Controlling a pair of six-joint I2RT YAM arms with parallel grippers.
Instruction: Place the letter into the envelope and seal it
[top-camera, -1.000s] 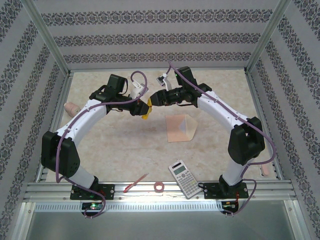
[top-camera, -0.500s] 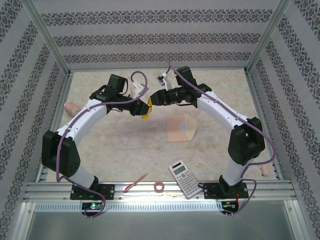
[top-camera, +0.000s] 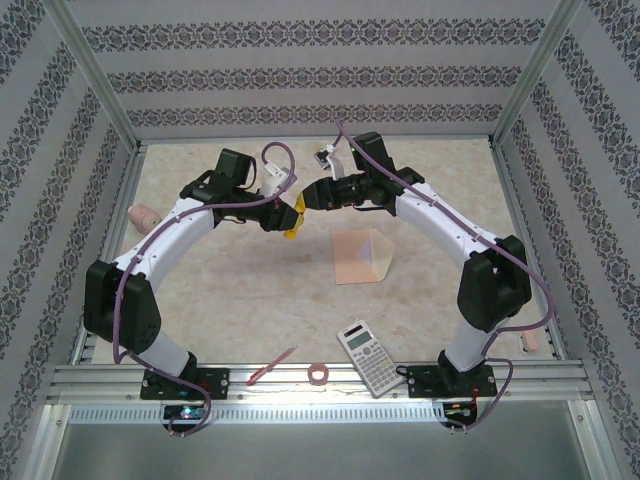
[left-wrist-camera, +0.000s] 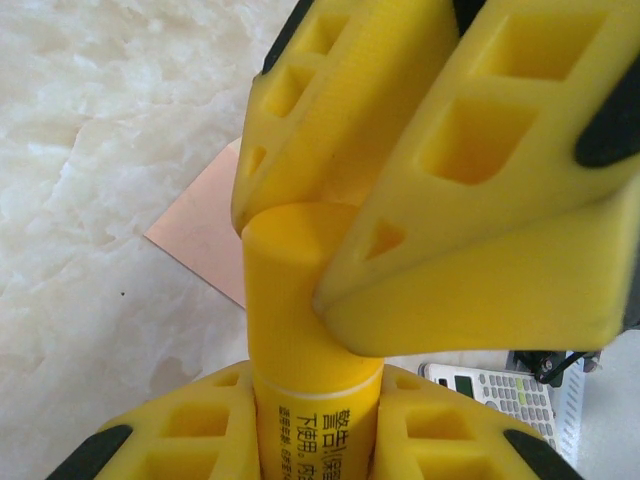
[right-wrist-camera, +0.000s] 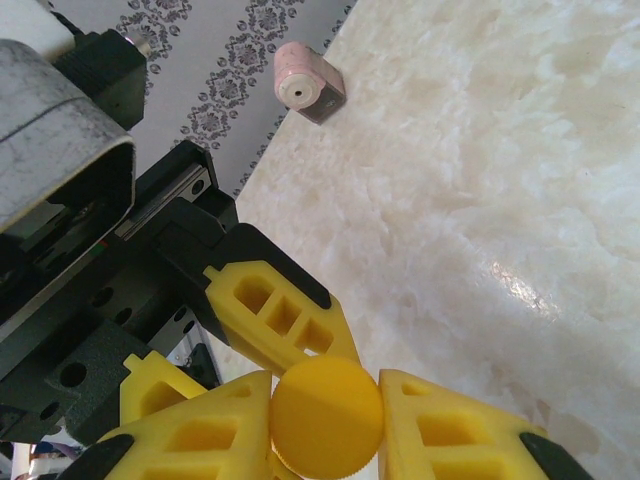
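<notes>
Starting at the near edge of the desk (top-camera: 220, 300), a calculator (top-camera: 368, 358), a small pink ring (top-camera: 319, 374) and a thin red pen (top-camera: 272, 366) are listed, all lying well apart from the work. Further in is entered the envelope (top-camera: 358, 257), peach, laid flat right of the desk's centre and touched by neither arm. A fold line is seen across it, and whether the letter is already inside cannot be told. Above and just beyond it, held in the air, is entered a yellow glue stick (left-wrist-camera: 290, 290), shared between both arms. On the left gripper (left-wrist-camera: 315, 385) the jaws are drawn narrow and clamped on the printed body of the stick. On the right gripper (right-wrist-camera: 325, 395) the jaws are closed in from both sides on the round cap (right-wrist-camera: 327, 420), which is touched by both pads. Far out to the left a small pink object (right-wrist-camera: 310, 85) is noted by the desk's side rail. The step in hand is judged to be preparation for sealing: the cap is to be taken off so that glue can be put on the flap. For the next move the two grips would need to be drawn apart straight along the stick's axis, perhaps with a twist, while the body is firmly held; the smooth tube could slip from a slack hold. The bared end would then have to be carried down to the envelope.
</notes>
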